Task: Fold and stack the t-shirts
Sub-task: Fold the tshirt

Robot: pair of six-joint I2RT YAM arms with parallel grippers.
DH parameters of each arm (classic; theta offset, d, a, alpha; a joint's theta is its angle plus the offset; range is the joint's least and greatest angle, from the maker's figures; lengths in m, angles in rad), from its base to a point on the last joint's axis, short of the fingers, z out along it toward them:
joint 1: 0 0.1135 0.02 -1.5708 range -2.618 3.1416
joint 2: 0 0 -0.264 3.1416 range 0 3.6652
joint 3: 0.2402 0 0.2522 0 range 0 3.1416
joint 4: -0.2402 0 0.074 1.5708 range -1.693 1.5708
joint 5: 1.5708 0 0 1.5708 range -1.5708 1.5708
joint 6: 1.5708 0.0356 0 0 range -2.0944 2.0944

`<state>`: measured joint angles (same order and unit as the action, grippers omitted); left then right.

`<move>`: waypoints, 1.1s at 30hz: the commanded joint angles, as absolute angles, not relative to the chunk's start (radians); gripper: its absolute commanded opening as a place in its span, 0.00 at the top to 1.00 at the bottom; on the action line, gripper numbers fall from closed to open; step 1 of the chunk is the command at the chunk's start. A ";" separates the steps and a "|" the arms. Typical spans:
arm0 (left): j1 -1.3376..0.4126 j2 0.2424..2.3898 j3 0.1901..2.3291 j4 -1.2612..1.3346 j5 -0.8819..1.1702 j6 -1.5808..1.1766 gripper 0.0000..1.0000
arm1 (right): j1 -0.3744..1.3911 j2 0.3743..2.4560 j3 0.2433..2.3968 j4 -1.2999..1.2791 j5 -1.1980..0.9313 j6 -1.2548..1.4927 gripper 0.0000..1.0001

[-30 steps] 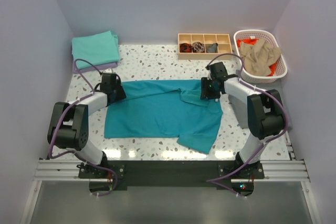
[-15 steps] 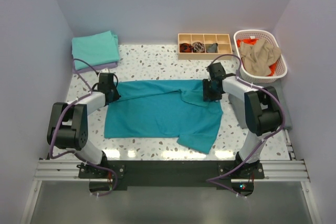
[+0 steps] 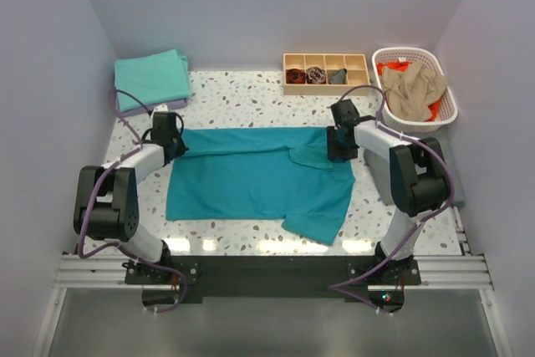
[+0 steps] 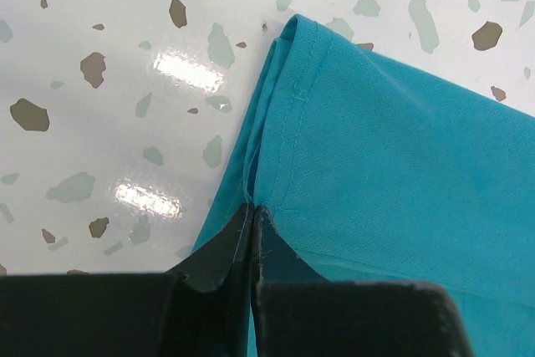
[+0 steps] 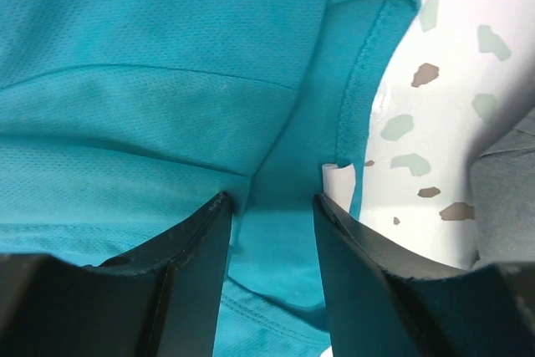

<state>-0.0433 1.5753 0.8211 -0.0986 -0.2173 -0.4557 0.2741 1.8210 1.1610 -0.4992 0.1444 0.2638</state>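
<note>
A deep teal t-shirt [image 3: 251, 177] lies spread across the middle of the table, with its lower right part rumpled. My left gripper [image 3: 171, 138] is at its far left corner. In the left wrist view the left gripper [image 4: 252, 211] is shut on the stitched hem of the teal t-shirt [image 4: 401, 140]. My right gripper [image 3: 341, 146] rests at the far right end. In the right wrist view the right gripper [image 5: 272, 202] stands open, its fingers astride a fold of the teal t-shirt [image 5: 167, 56] beside a white label [image 5: 338, 177].
A folded aqua-green t-shirt [image 3: 150, 77] lies on a lavender one [image 3: 159, 108] at the back left. A wooden compartment tray [image 3: 326, 58] stands at the back. A white basket [image 3: 447, 110] at the back right holds a tan t-shirt [image 3: 414, 85] and an orange one [image 3: 393, 66].
My left gripper has closed on the shirt's hem and shifted a little left and back. The right gripper has stayed open and moved slightly to the right.
</note>
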 commanded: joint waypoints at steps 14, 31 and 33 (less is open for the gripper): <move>-0.031 1.490 0.861 -0.135 -0.249 -0.463 0.20 | 0.276 1.680 1.157 -0.488 0.258 0.259 0.52; -0.074 1.591 0.833 0.216 0.235 -0.499 0.16 | 0.282 1.795 1.235 -0.384 -0.077 0.308 0.51; -0.075 1.621 0.818 0.245 0.235 -0.509 0.16 | 0.284 1.807 1.239 -0.379 -0.071 0.310 0.51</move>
<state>-0.0673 1.5852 0.8440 0.1116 0.1783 -0.4805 0.2768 1.8019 1.1919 -0.4252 -0.0208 0.2943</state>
